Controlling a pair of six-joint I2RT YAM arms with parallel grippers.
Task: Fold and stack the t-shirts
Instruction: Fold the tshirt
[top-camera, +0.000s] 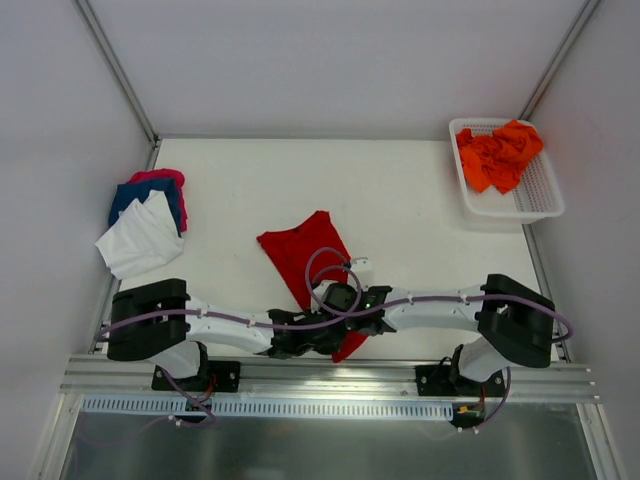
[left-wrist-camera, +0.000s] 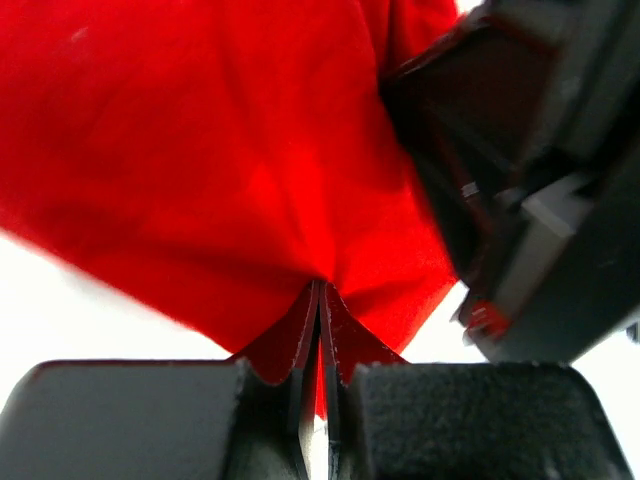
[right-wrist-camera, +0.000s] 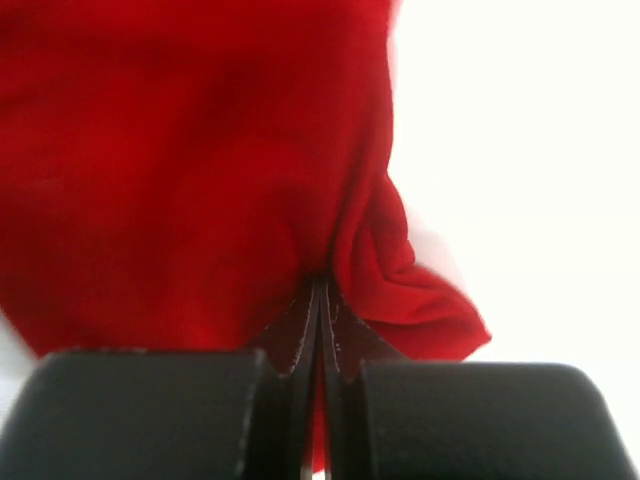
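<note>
The white table (top-camera: 400, 200) carries everything. Across its near edge the left arm (top-camera: 215, 322) and the right arm (top-camera: 440, 308) both lie low and reach inward from their bases, forearms nearly level, so their wrists meet just in front of the middle of the rail. Between and under them lies the red t-shirt (top-camera: 300, 250), spread as a long narrow shape in the centre of the table. Its long axis runs on a diagonal from the far left to the near right, the broader end away from the arms and the narrow end tucked beneath the wrists. At the far right corner sits a white mesh basket (top-camera: 545, 195) holding a crumpled heap of orange t-shirts (top-camera: 500, 155). At the left edge is a small pile: a white t-shirt (top-camera: 140, 240) lies nearest, overlapping a blue t-shirt (top-camera: 135, 195), with a pink t-shirt (top-camera: 165, 178) showing behind it. The left gripper (left-wrist-camera: 318, 295) has its jaws pressed together on a pinch of the red cloth, which gathers into creases fanning away from the tips. The dark body of the other arm's wrist crowds the right side of that view, very near. The right gripper (right-wrist-camera: 320, 295) is likewise clamped tight on a fold of the red cloth, a bunched edge hanging just to the right of its tips over the bare table.
</note>
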